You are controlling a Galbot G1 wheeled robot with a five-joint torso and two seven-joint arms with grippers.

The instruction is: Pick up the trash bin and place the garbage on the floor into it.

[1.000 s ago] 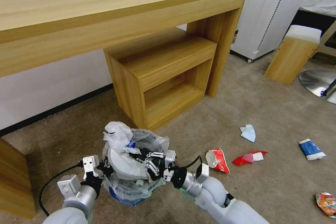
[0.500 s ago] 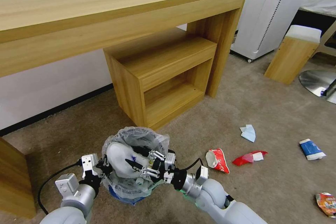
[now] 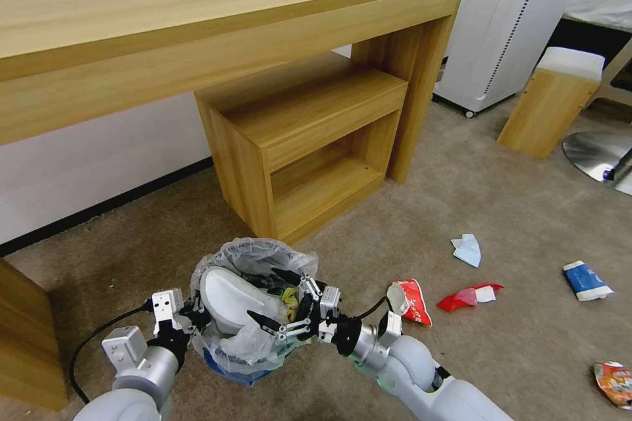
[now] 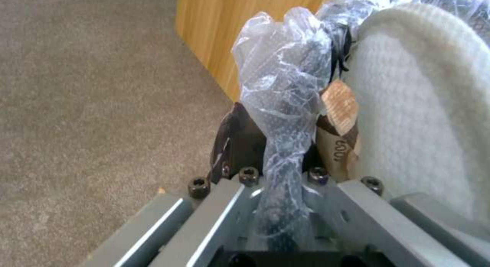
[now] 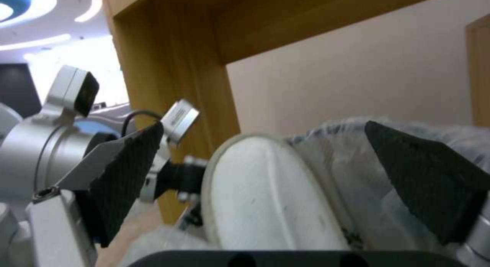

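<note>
The trash bin (image 3: 247, 316) stands on the carpet (image 3: 513, 223) just in front of the low wooden cabinet (image 3: 303, 145), which sits under the long wooden desk (image 3: 217, 33). Its plastic liner (image 3: 260, 253) is crinkled over the rim, and a white slipper (image 3: 230, 299) lies inside, leaning against the left wall of the bin.

The left gripper (image 3: 191, 319) is at the left rim of the bin. In the left wrist view its fingers (image 4: 240, 144) are closed on the rim, with a twist of the liner (image 4: 283, 106) pinched between them.

The right gripper (image 3: 280, 299) is over the right part of the bin mouth. Its fingers (image 5: 128, 175) are wide open and hold nothing; the slipper (image 5: 270, 198) shows between them.

To the right of the bin the carpet has open room, with garbage lying apart: a red wrapper (image 3: 411, 299) near the right arm, another red wrapper (image 3: 469, 296) further right, a light-blue mask (image 3: 467, 250), a blue-white packet (image 3: 584, 280), and a colourful packet (image 3: 613, 381) at the right edge. A small stool (image 3: 553, 102) stands well apart at the far right.
</note>
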